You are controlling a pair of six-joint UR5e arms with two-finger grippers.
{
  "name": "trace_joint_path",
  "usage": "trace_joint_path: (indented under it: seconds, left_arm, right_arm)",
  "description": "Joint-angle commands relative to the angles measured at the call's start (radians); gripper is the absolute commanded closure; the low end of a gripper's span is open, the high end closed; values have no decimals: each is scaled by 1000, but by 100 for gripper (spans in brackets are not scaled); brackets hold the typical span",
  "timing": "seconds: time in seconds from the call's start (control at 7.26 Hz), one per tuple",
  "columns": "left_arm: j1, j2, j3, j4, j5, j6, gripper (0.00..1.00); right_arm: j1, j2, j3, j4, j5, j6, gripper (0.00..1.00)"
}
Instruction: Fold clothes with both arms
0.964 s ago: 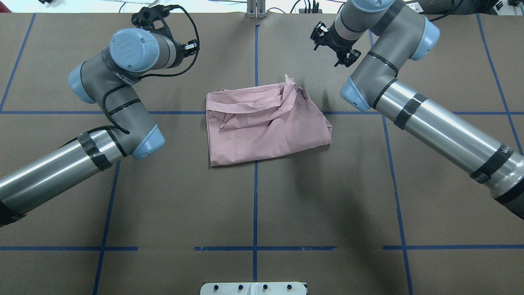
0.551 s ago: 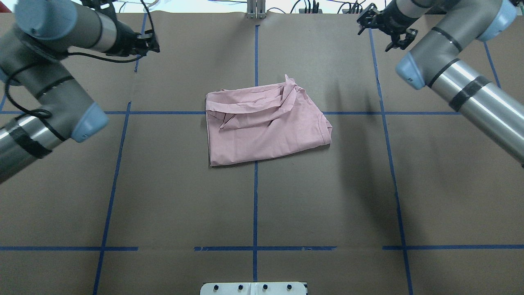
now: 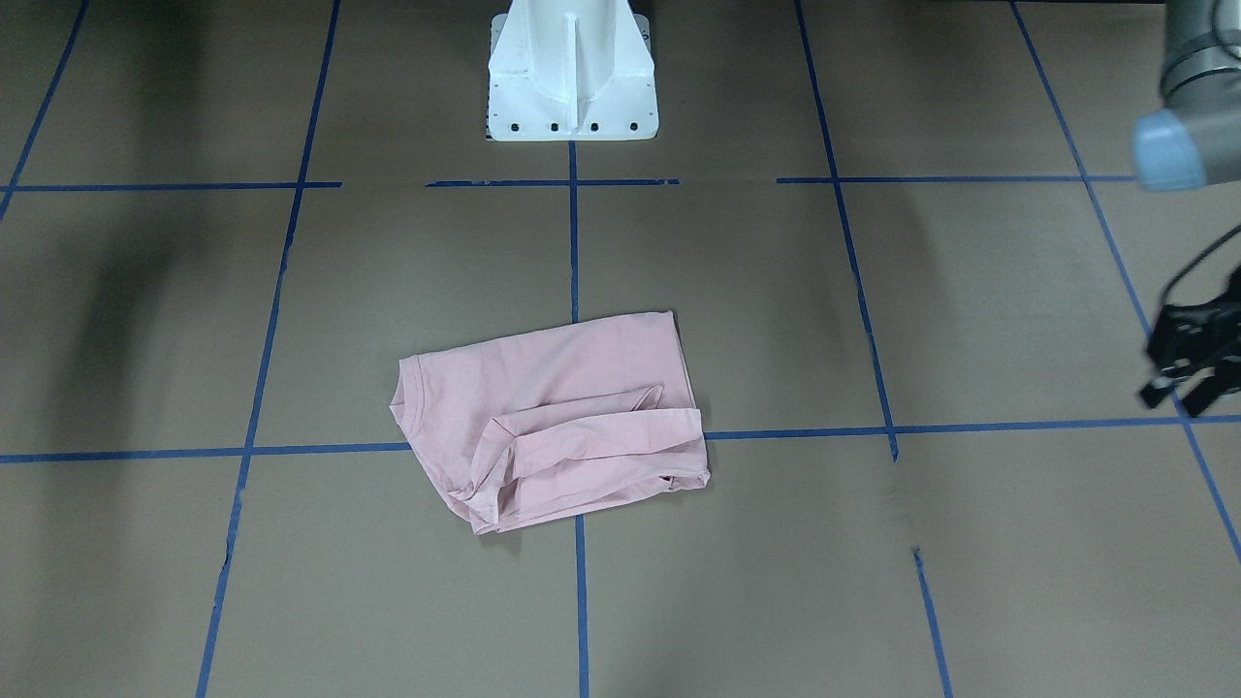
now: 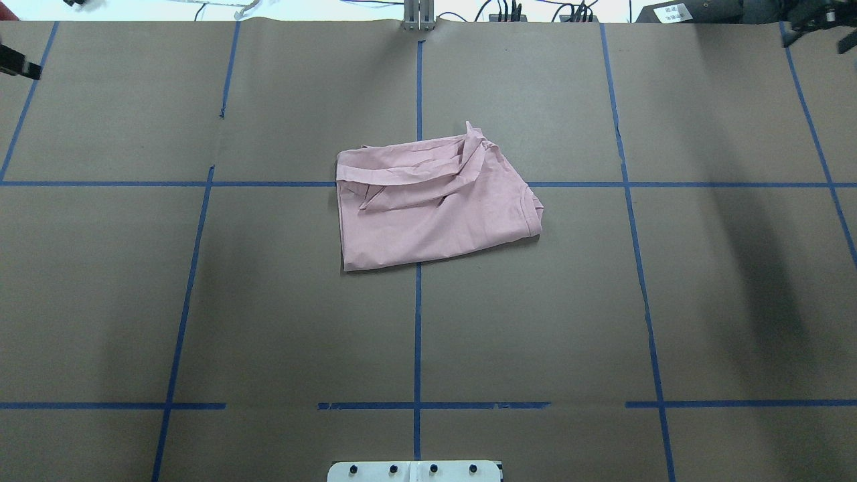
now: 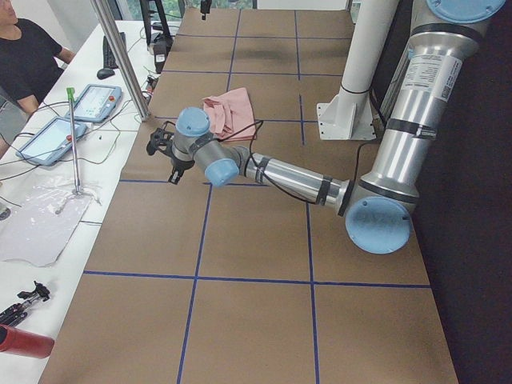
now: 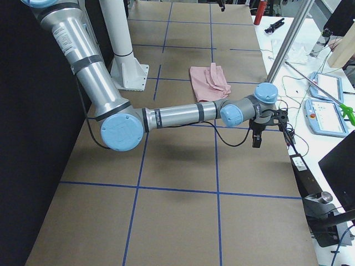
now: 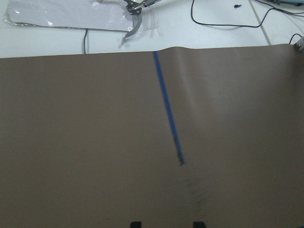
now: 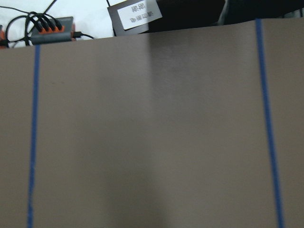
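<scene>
Overhead view: high behind the robot, facing forward and down, worktop's left and right ends out of frame, white pedestal base (image 4: 415,471) clipped at the bottom edge. Front-facing view: from across the worktop, steep downward, closer in, base at top. Both share the pink T-shirt (image 4: 428,214) on the blue tape cross (image 4: 418,185). End views: wide, looking along the worktop from opposite ends, left arm (image 5: 296,180) near in one, right arm (image 6: 177,116) near in the other, shirt mid-distance in both. Wrist views: very close over bare brown paper, facing the far edge. The right one shares a labelled black box (image 8: 135,14) with the overhead's top edge.
</scene>
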State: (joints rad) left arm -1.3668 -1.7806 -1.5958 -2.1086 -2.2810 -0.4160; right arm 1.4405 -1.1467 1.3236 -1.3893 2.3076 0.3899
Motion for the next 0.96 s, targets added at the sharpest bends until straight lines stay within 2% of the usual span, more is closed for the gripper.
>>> trace_joint_path:
  seconds: [0.0,0.14,0.28,0.69,0.83]
  left_arm:
    - [-200,90,-22,266,-69,361,41]
    - [-239,108,-48,461,-101,387,36]
    - [-230,242,-159,494,-83,410,0]
    - [-225,328,-176,464,-100,419,0]
    - [-224,328,-149,460,-100,421,0]
  right_arm:
    - [96,-211,222,-227,-5,-355,0]
    - [95,-281,262,-232,3,-358,0]
    - [86,-306,253,-232,7,-358,0]
    - [57,-318,256,-224,29,-356,0]
    - [45,-318,255,-220,26,-344,0]
